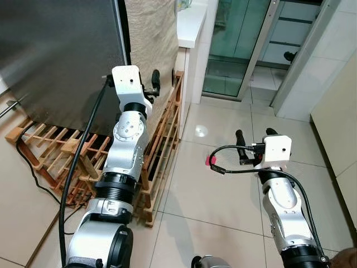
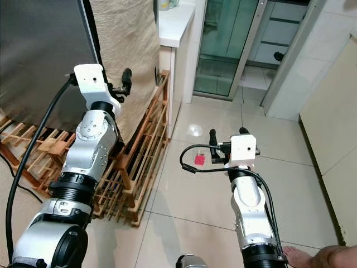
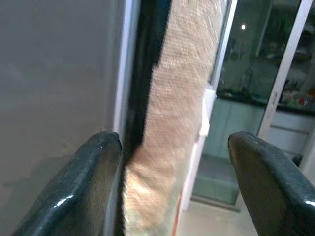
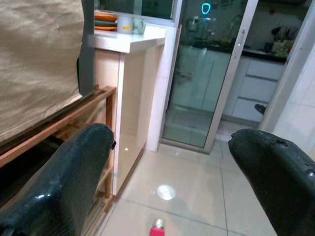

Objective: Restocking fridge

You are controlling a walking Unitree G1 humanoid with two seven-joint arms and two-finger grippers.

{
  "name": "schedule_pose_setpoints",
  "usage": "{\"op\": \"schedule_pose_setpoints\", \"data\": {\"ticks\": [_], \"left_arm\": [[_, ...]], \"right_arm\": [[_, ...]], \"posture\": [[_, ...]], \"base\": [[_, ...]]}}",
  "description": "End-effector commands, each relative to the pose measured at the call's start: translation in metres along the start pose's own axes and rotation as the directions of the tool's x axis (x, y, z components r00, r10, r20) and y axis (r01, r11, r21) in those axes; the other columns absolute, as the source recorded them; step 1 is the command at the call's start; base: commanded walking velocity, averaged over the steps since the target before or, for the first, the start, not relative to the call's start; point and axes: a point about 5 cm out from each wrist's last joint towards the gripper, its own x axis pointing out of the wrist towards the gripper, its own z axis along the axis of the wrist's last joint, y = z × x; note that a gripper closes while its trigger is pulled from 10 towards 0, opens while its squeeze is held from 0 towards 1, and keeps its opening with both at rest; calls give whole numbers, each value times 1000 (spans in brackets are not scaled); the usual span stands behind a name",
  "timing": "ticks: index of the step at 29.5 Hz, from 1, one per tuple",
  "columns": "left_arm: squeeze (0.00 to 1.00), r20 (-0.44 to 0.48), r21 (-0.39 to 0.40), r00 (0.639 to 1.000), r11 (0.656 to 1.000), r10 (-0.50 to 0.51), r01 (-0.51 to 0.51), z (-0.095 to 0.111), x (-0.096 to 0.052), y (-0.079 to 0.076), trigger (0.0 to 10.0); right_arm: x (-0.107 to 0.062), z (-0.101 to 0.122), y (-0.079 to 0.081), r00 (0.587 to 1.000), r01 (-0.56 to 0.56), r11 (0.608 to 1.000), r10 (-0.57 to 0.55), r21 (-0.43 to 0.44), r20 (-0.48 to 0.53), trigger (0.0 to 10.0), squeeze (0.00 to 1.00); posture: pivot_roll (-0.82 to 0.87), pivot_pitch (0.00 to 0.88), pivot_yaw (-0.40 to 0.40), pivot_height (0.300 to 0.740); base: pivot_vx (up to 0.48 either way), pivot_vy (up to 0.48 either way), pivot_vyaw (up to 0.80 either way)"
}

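Note:
The fridge (image 1: 56, 56) stands at the left with its grey steel door closed, and a beige cloth (image 1: 150, 33) hangs down its side. My left gripper (image 3: 174, 147) is raised to the door's right edge and is open. The dark seam (image 3: 147, 64) between door and cloth lies between its fingers (image 3: 98, 172), and whether they touch it I cannot tell. My right gripper (image 1: 255, 135) hangs open over the tiled floor to the right, holding nothing. A small red object (image 1: 210, 161) lies on the floor just left of it.
A low wooden rack (image 1: 162, 151) runs under and beside the fridge, with a black cable (image 1: 33, 167) across it. A white counter (image 1: 189, 25) and a glass sliding door (image 1: 234, 44) lie beyond. A person's foot (image 2: 315, 258) is at the bottom right.

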Motion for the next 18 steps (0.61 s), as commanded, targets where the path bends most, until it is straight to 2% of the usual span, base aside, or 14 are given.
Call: {"op": "schedule_pose_setpoints", "data": {"ticks": [1,7,16,18], "left_arm": [[0,37,18,999,1000,-4,3,8,2,-5,10000],[0,3,-18,1000,1000,11,-11,4,4,-7,10000],[0,-17,-28,1000,999,-27,26,-2,7,-19,10000],[0,-45,-46,998,998,-42,40,-6,11,-26,10000]], "right_arm": [[2,5,0,1000,-7,1000,7,-9,15,10000,0],[2,5,0,1000,-9,1000,9,-6,14,10000,0],[0,4,0,1000,-10,1000,10,-6,6,10000,0],[1,3,1,1000,-14,1000,14,-7,3,10000,0]], "posture": [[-174,0,-9,740],[-177,0,-6,740],[-184,0,0,740],[-186,0,1,740]], "base": [[0,0,0],[0,0,0],[0,0,0],[0,0,0]]}}
